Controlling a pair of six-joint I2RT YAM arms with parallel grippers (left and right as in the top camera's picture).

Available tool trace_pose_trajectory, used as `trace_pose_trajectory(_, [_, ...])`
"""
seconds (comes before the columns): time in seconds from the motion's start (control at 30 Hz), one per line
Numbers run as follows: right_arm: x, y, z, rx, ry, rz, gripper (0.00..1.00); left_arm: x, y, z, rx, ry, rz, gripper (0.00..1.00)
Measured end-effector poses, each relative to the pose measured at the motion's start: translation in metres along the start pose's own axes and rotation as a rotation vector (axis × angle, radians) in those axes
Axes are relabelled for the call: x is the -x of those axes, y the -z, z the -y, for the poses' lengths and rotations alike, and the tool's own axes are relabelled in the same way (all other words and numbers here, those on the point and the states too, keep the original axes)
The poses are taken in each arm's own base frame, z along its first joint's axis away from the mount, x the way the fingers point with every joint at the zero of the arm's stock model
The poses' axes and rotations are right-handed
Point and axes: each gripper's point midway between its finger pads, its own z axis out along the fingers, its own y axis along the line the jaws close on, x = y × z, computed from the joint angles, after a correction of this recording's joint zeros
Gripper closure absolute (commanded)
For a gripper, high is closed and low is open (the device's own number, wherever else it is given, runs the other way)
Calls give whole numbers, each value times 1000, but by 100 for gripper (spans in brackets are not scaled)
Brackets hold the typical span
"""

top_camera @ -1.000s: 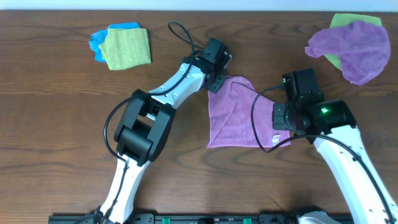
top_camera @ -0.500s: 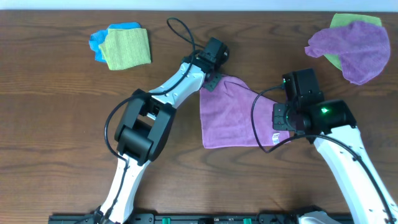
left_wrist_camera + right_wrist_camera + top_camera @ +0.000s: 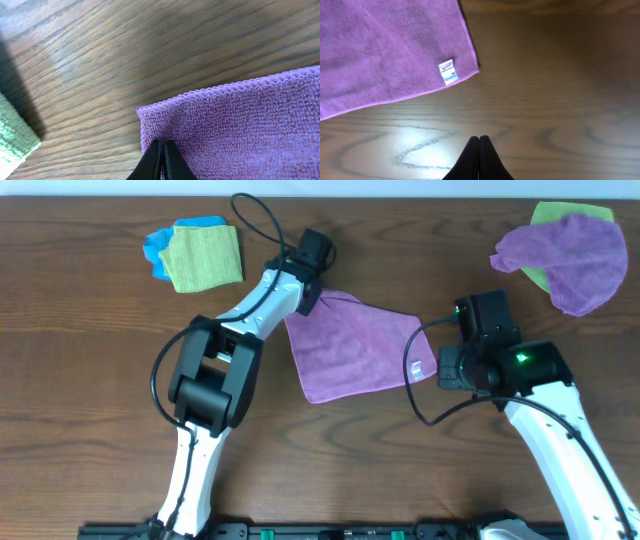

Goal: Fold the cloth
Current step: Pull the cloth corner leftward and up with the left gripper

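Left tool (image 3: 162,152) pinches the cloth (image 3: 360,345) at its eleven-o'clock corner; right tool (image 3: 479,145) pressed together, empty; drag low, spreading it flat.

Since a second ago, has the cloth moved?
Yes. The cloth has slid left, toward the blue cloth, with the left claw pinching its corner.

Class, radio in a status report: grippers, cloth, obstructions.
Left gripper shut on the cloth corner. Right gripper shut, empty, beside the tag. Cloth spread, unfolded. Purple cloth well apart.
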Motion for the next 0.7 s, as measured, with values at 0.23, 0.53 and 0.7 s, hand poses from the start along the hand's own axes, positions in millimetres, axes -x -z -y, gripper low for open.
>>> trace_pose_trajectory(0.23, [7,-24,-15,72,-10,62,99,11,10,5,-39,-14,-19,94])
trace_pose_trajectory(0.53, [14,-66,-33,111,-4,18,99,64,70,12,-153,49,84,94])
trace_pose_trajectory(0.7, [14,-88,-31,101,-17,-12,99,59,97,20,-224,86,34,94])
